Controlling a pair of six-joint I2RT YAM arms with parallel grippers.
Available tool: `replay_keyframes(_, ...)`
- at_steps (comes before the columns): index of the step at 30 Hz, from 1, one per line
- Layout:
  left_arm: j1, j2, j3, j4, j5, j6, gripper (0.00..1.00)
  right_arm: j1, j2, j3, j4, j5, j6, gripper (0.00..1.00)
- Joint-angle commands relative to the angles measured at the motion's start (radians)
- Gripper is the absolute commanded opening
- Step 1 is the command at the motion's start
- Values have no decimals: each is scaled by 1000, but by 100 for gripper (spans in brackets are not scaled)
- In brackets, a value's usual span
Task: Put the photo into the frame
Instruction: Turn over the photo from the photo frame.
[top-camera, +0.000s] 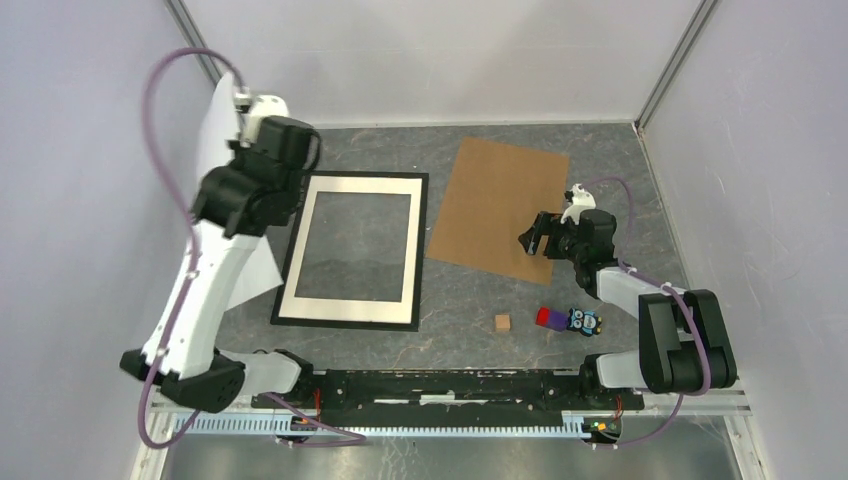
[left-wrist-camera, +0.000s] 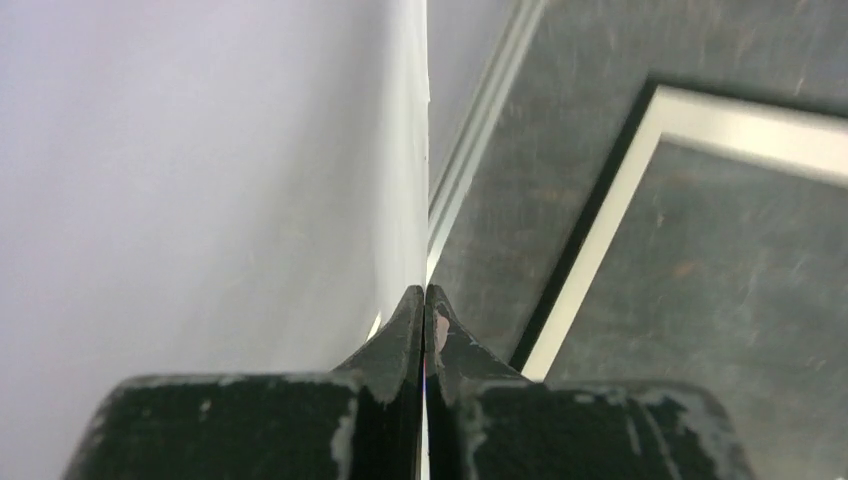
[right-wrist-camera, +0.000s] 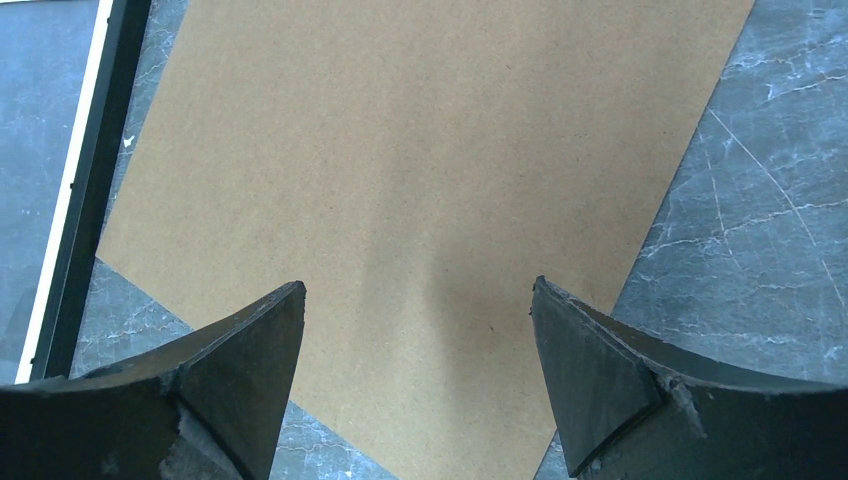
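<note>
The black frame (top-camera: 283, 262) lies flat on the table left of centre, with a white mat border (top-camera: 352, 302) inside it. My left gripper (top-camera: 243, 108) is raised beside the frame's far left corner and is shut on the white photo (top-camera: 217, 130), which hangs upright on edge along the left wall. In the left wrist view the fingers (left-wrist-camera: 426, 292) pinch the photo's thin edge (left-wrist-camera: 412, 150), with the frame's corner (left-wrist-camera: 592, 205) at the upper right. My right gripper (top-camera: 533, 238) is open and empty over the brown backing board (top-camera: 498, 205); its jaws (right-wrist-camera: 418, 300) stand wide above the board (right-wrist-camera: 420, 150).
A small wooden cube (top-camera: 502, 322), a red and purple block (top-camera: 549, 318) and a blue toy (top-camera: 586, 321) lie near the front right. Light walls close in the table on the left, back and right. The frame's black edge shows in the right wrist view (right-wrist-camera: 95, 180).
</note>
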Motion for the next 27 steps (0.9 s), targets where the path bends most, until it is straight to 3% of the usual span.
replay_keyframes(1,-59,118,-212,106,28,98,2,0,12,-3,52,-18,3,89)
replay_keyframes(10,-142,319,-510,471,133,157,2,0,24,2,50,-4,-5,88)
replay_keyframes(12,-165,390,-506,474,87,167,2,0,34,7,51,-11,-5,88)
replay_keyframes(15,-180,444,-490,475,139,158,2,0,42,8,47,-7,-7,88)
replay_keyframes(23,-248,496,-509,482,237,115,2,-1,57,21,29,-6,-15,88)
replay_keyframes(27,-292,527,-497,494,204,142,2,0,65,18,46,-21,-7,88)
